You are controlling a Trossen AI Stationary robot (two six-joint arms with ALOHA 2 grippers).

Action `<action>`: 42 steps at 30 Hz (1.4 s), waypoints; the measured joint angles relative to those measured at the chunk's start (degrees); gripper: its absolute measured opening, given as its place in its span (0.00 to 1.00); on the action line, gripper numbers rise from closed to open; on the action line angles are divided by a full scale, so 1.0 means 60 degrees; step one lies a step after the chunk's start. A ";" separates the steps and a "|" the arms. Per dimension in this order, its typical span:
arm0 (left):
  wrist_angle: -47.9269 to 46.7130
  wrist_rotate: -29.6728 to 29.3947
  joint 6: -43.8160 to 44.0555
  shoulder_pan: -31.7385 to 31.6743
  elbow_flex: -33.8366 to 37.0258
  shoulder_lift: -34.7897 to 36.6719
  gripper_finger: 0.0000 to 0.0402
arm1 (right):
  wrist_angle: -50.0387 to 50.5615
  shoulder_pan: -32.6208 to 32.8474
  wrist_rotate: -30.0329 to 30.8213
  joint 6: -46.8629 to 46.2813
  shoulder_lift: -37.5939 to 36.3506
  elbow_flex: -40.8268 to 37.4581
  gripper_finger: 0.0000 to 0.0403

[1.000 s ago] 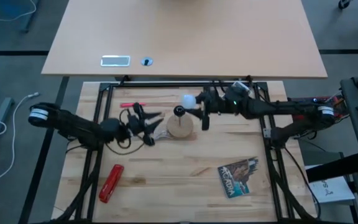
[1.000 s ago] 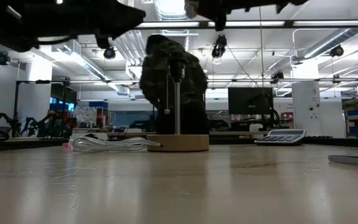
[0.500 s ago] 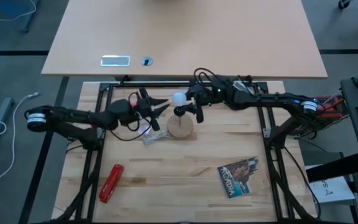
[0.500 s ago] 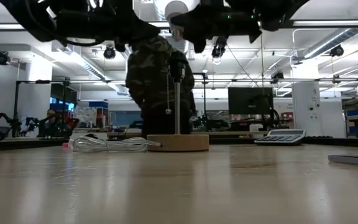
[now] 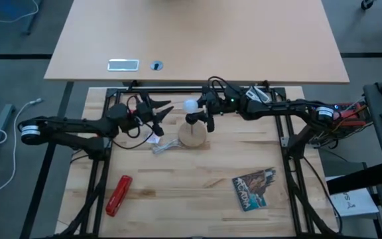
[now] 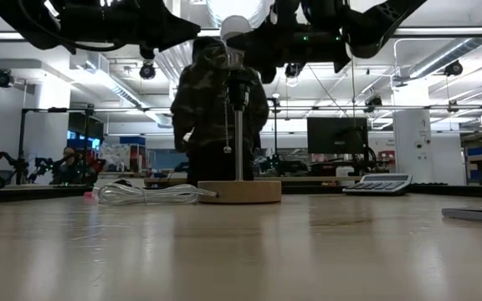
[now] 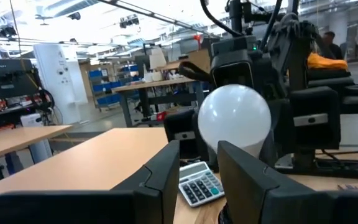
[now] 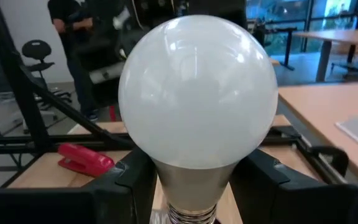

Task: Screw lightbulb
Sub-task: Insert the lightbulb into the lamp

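From above, we see the right gripper (image 5: pixel 201 111) near the table's (image 5: pixel 197 199) far edge, clamped on the bulb (image 5: pixel 190 105), which sits just past the socket (image 5: pixel 191 119) on its wooden disc (image 5: pixel 192 136); the left gripper (image 5: pixel 158 113) waits beside it with fingers parted and empty. A red stapler (image 5: pixel 118 194) lies toward the near left corner and a booklet (image 5: pixel 253 188) toward the near right. At table level, the bulb (image 6: pixel 236 28) hangs just above the socket (image 6: pixel 238 88), a person in camouflage (image 6: pixel 216 117) standing beyond the far edge. Through the left wrist camera, the bulb (image 7: pixel 234 119) shows beyond our own spread fingers (image 7: pixel 160 177), held in the other arm's jaws. The right wrist camera shows the bulb (image 8: pixel 197 93) seated between the fingers (image 8: pixel 135 177), screw base pointing down toward the table. Our worry is a crooked entry: if the base meets the socket tilted, the thread could bind or the light disc could tip. Compared with a second ago, the bulb has moved closer over the socket, and the left gripper has shifted from the disc's left side toward the far edge.
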State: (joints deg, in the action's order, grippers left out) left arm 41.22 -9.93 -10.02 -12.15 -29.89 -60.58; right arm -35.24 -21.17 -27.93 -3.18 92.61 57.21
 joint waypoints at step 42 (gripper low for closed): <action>-0.0118 0.0069 0.0510 -0.0030 0.0135 -0.0084 0.19 | -0.0219 0.0208 0.0671 0.0418 -0.0050 -0.0674 0.45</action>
State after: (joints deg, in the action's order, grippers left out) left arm 40.51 -9.52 -6.96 -12.33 -29.08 -61.08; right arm -36.55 -19.92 -23.90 -0.67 92.31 53.17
